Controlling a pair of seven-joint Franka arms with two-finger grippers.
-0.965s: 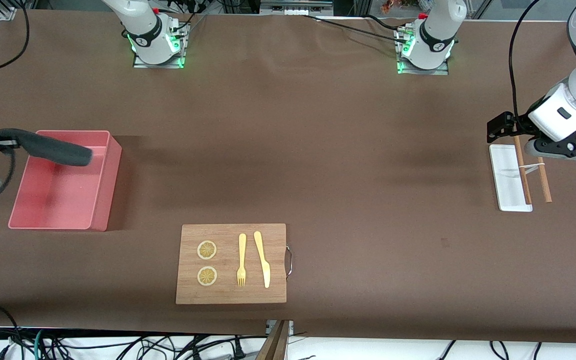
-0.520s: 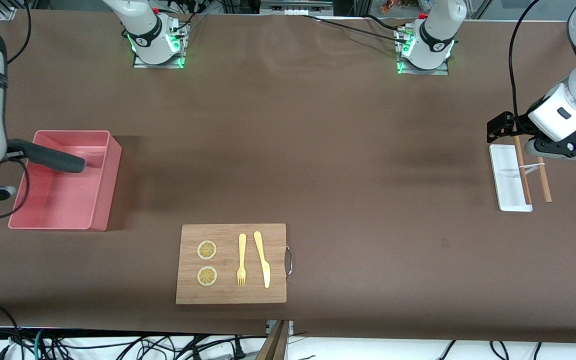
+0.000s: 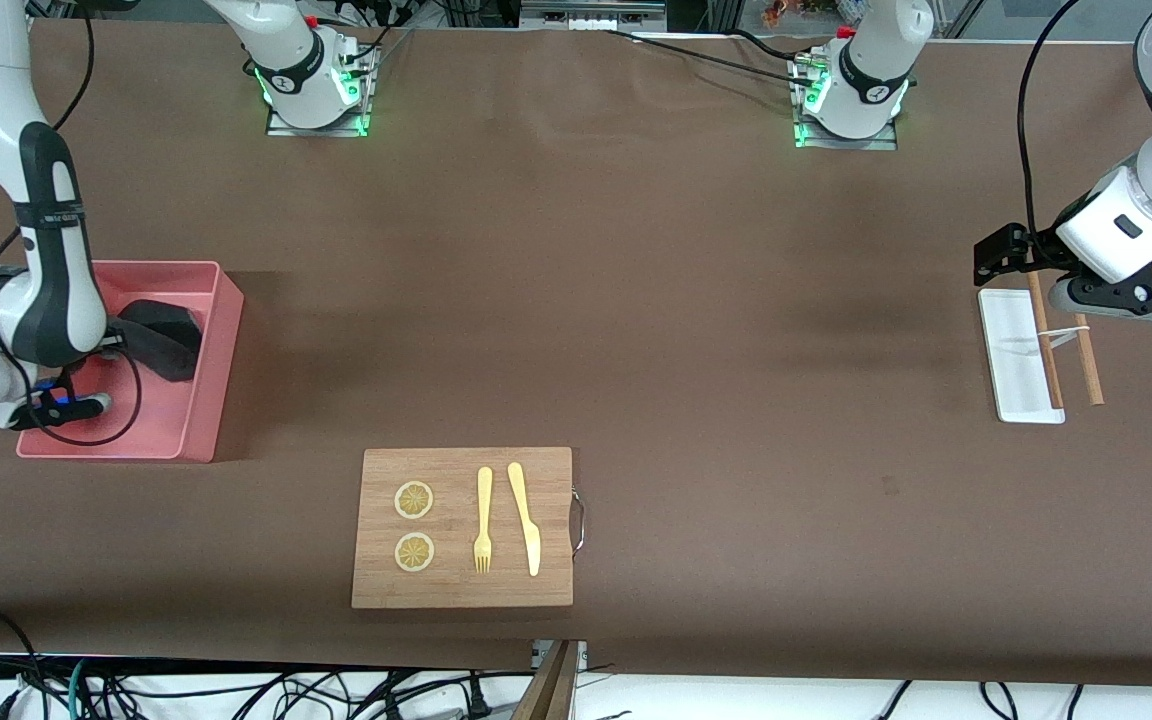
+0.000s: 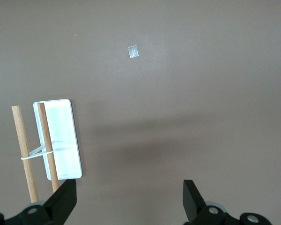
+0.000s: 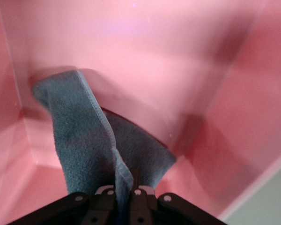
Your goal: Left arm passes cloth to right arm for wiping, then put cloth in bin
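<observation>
The dark grey cloth [image 3: 162, 334] lies bunched inside the pink bin [image 3: 227, 340], at the right arm's end of the table. My right gripper [image 3: 112, 345] reaches down into the bin, mostly hidden by its own arm. In the right wrist view the gripper [image 5: 124, 192] is shut on a fold of the cloth [image 5: 79, 126], which drapes down onto the bin's floor [image 5: 154, 47]. My left gripper [image 3: 998, 252] waits open and empty over the white tray [image 3: 1014, 350] at the left arm's end; its fingers [image 4: 65, 199] stand wide apart.
A wooden cutting board [image 3: 463, 527] with two lemon slices, a fork and a knife lies nearer to the front camera, mid-table. Two wooden sticks [image 3: 1086, 360] lie on and beside the white tray [image 4: 61, 140].
My right arm has swung in and lowered the cloth from above the bin down into it; the cloth now rests bunched inside. The left arm has not moved.
</observation>
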